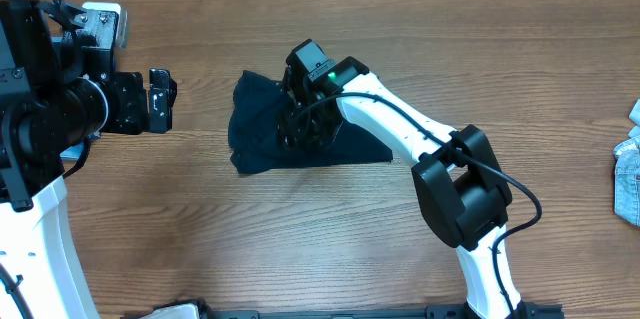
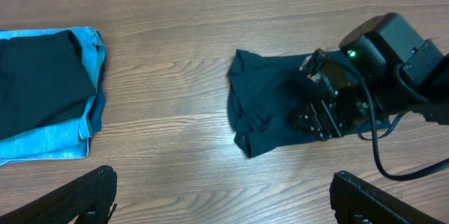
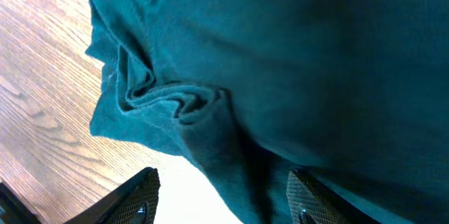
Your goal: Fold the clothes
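Observation:
A dark navy shirt (image 1: 255,124) lies crumpled in the middle of the wooden table, also seen in the left wrist view (image 2: 263,104). My right gripper (image 1: 300,124) is down at its middle. In the right wrist view the shirt (image 3: 280,55) fills most of the frame, and a hanging fold passes between the fingers of the right gripper (image 3: 223,182). The jaws stand apart, with a gap left of the fold, so it is not pinched. My left gripper (image 1: 165,101) hovers wide open over bare wood left of the shirt, its fingertips (image 2: 105,178) holding nothing.
A folded stack (image 2: 49,143) of light blue cloth with a dark navy piece (image 2: 35,83) on top lies left of the shirt. Light blue denim (image 1: 628,174) shows at the table's right edge. The right arm's cable (image 2: 382,161) loops beside the shirt.

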Action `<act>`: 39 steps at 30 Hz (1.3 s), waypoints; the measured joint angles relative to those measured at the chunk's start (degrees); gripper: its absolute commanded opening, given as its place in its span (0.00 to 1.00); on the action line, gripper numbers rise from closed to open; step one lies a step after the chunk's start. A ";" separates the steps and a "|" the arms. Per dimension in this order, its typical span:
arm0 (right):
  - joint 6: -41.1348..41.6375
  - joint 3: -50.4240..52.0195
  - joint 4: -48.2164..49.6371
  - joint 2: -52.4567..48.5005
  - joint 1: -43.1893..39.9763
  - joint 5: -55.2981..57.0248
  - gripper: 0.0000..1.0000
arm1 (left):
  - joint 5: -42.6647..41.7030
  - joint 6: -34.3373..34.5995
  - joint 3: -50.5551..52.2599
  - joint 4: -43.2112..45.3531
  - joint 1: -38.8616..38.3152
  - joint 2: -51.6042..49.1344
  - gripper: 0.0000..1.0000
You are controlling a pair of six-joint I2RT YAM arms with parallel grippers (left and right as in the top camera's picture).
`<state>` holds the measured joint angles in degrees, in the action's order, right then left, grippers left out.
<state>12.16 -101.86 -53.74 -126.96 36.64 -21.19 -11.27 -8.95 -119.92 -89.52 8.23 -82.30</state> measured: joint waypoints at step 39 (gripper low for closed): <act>-3.23 0.02 4.57 -1.01 9.09 -8.44 0.40 | 0.00 0.00 0.00 0.00 0.00 0.00 1.00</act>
<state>8.93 -101.84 -49.17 -127.96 45.74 -29.63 -11.27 -8.95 -119.92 -89.52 8.23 -82.30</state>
